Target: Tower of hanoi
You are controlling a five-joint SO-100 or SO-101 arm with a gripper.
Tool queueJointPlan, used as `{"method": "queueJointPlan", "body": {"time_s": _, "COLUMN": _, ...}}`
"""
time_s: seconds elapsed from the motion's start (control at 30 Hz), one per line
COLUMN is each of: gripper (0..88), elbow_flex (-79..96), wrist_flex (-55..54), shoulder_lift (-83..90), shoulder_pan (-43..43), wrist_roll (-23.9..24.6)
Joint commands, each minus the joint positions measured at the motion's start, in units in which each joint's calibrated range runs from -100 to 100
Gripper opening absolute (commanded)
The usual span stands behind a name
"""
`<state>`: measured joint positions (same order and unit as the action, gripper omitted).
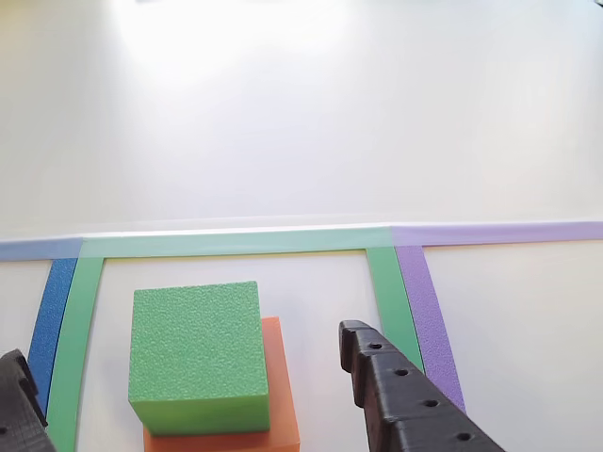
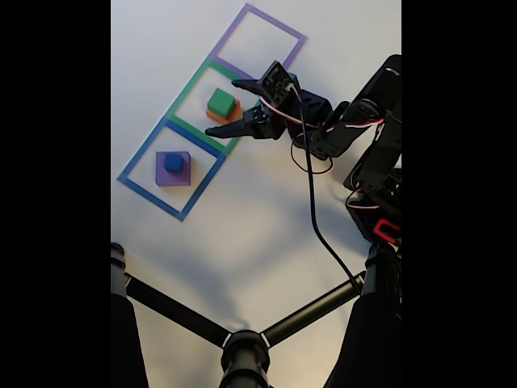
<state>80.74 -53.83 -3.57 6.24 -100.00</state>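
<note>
**Green on orange, blue on purple: end effector spread wide beside the middle square**

The green block (image 1: pixel 196 353) is a matte cube with a fine pebbled grain and crisp corners. It sits on the flatter orange block (image 1: pixel 279 386), whose edge sticks out to the right and below in the other view. In the fixed view this pair (image 2: pixel 221 103) stands inside the green tape square (image 2: pixel 182 90), the middle of three outlines in a diagonal row.

The small blue cube (image 2: pixel 174 162) rests on the wide, flat purple block (image 2: pixel 183 175) inside the blue tape square (image 2: pixel 140 154). The purple tape square (image 2: pixel 279 23) encloses bare surface.

The end effector (image 2: pixel 241 105) is black plastic with a row of small holes along one finger (image 1: pixel 396 391). Its jaws stand wide apart and hold nothing; in the fixed view the tips lie on either side of the green block, one above and one below, not touching it. In the other view the fingers flank the stack at the frame's lower corners.

The counter (image 1: pixel 311 122) is smooth, pale and slightly glossy, with glare at the top. Flat tape strips cross it, and beyond them it lies open. In the fixed view a black tripod (image 2: pixel 242 343) spreads across the lower part, well apart from the squares.
</note>
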Motion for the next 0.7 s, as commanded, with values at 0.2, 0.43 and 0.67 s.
{"method": "queueJointPlan", "body": {"time_s": 0.2, "gripper": 33.1, "elbow_flex": -1.46, "wrist_flex": -1.57, "shoulder_lift": -0.11, "shoulder_pan": -2.54, "wrist_roll": 0.0}}
{"method": "queueJointPlan", "body": {"time_s": 0.43, "gripper": 28.6, "elbow_flex": -1.37, "wrist_flex": -1.66, "shoulder_lift": -0.19, "shoulder_pan": -3.31, "wrist_roll": 0.0}}
{"method": "queueJointPlan", "body": {"time_s": 0.67, "gripper": 24.8, "elbow_flex": -1.64, "wrist_flex": -1.66, "shoulder_lift": -0.35, "shoulder_pan": -3.76, "wrist_roll": 0.0}}
